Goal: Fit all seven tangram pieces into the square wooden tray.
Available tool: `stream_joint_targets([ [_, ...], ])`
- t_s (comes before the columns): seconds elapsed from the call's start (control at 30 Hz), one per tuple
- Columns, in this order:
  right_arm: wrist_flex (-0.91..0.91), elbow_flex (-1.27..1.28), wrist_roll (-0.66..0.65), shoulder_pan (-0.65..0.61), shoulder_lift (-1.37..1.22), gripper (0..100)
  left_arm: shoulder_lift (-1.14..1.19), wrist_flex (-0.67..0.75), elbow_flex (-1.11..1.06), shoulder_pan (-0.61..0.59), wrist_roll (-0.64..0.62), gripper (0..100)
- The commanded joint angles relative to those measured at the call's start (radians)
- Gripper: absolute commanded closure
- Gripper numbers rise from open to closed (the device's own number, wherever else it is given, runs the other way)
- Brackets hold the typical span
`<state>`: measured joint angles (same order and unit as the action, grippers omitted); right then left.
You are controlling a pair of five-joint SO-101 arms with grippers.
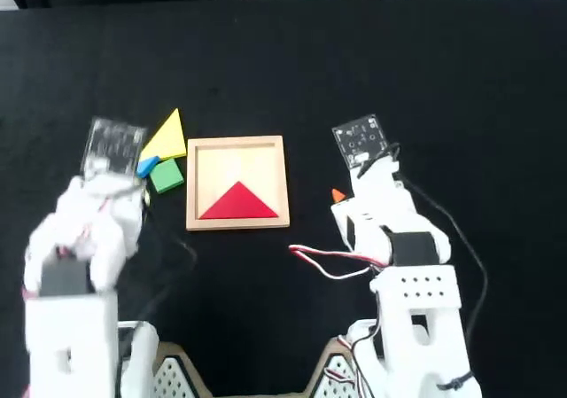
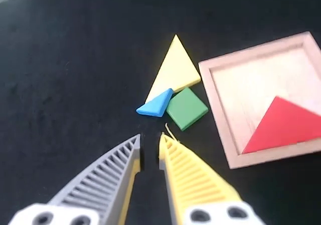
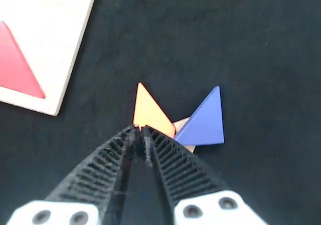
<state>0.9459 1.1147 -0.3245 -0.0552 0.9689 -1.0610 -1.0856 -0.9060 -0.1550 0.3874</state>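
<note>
Square wooden tray [image 1: 280, 181] on the black table [image 1: 399, 61], red triangle [image 1: 237, 203] inside along the arm-side edge; left pincer [image 2: 150, 140], barely ajar and empty, near the yellow triangle [image 2: 174, 69], light-blue triangle [image 2: 155, 104] and green square [image 2: 186, 108]; right pincer [image 3: 139, 132], closed tip to tip, at the orange triangle [image 3: 148, 112] beside a dark-blue triangle [image 3: 205, 120].

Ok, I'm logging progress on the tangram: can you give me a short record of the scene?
tray: red triangle inside
left of tray: yellow triangle, blue triangle, green square
right of tray: orange triangle, navy triangle, pale piece partly hidden
left gripper: jaws slightly apart, empty
right gripper: jaws shut near orange triangle
</note>
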Motion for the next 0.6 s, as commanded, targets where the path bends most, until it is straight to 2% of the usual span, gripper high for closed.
stream_joint_targets([
  [0.0,-0.103,0.059,0.041,0.009,-0.024,98.7,0.342,-0.008,0.237,0.035,0.144,92],
  [0.13,-0.247,0.173,0.052,0.015,-0.035,98.7,0.64,-0.003,0.427,0.094,0.226,92],
  [0.27,-0.298,0.196,0.058,0.08,-0.038,98.7,0.904,-0.005,0.625,0.136,0.272,90],
  [0.43,-0.318,0.208,0.06,0.12,-0.039,98.7,1.197,-0.005,0.863,0.139,0.276,87],
  [0.57,-0.439,0.272,0.058,0.118,-0.039,98.7,1.373,-0.015,1.026,0.119,0.29,86],
])
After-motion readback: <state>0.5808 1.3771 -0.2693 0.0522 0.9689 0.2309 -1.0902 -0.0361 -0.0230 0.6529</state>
